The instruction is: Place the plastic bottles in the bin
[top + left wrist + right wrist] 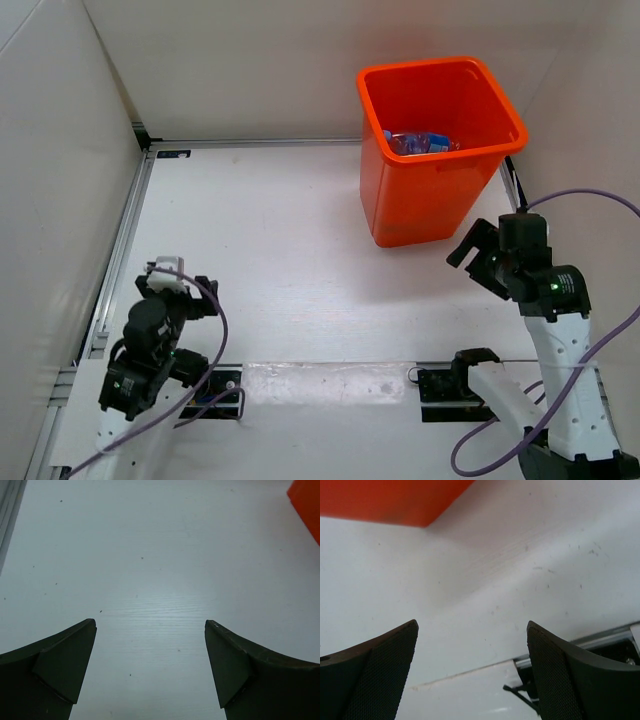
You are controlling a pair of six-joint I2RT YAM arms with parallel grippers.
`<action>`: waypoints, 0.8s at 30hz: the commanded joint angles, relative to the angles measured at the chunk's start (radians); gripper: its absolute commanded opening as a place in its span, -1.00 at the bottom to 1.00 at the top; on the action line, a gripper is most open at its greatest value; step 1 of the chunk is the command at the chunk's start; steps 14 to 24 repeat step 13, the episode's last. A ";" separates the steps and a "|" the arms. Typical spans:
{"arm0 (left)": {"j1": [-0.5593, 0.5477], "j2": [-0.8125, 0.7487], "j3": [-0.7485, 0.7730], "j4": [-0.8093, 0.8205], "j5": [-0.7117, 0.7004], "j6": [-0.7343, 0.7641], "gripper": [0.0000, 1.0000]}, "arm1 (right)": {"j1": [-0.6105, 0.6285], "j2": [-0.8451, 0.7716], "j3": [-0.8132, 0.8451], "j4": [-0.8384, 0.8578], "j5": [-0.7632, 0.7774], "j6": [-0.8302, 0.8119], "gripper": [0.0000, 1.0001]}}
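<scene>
1. Step in hand: my left gripper (188, 290) is released, jaws spread wide with nothing between them. My right gripper (476, 264) is likewise released and empty.
2. Location of task items: the plastic bottles (420, 143) lie inside the bin (430, 195), low against its far wall. Their exact count cannot be read. The bin stands upright at the far right of the table (280, 230), just beyond my right gripper and well apart from my left.
3. Progress, as a judgement: no bottle shows on the table in any view, so the loading step appears done or close to done.
4. Next move, as a judgement: check the table for a stray bottle. If none is found, hold both arms clear of the bin.
5. View differences:
   - Only the top view shows the bin's interior and the bottles.
   - The left wrist view shows bare table and one orange corner at upper right.
   - The right wrist view shows the bin's outer wall close above and a metal rail at lower right.
</scene>
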 commanded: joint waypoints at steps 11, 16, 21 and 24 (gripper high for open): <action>0.004 0.029 -0.252 0.365 -0.253 0.096 1.00 | -0.046 -0.016 -0.058 -0.116 -0.091 0.022 0.81; 0.005 0.075 -0.291 0.478 -0.265 0.102 1.00 | -0.041 -0.003 -0.045 -0.122 -0.077 0.020 0.81; 0.005 0.075 -0.291 0.478 -0.265 0.102 1.00 | -0.041 -0.003 -0.045 -0.122 -0.077 0.020 0.81; 0.005 0.075 -0.291 0.478 -0.265 0.102 1.00 | -0.041 -0.003 -0.045 -0.122 -0.077 0.020 0.81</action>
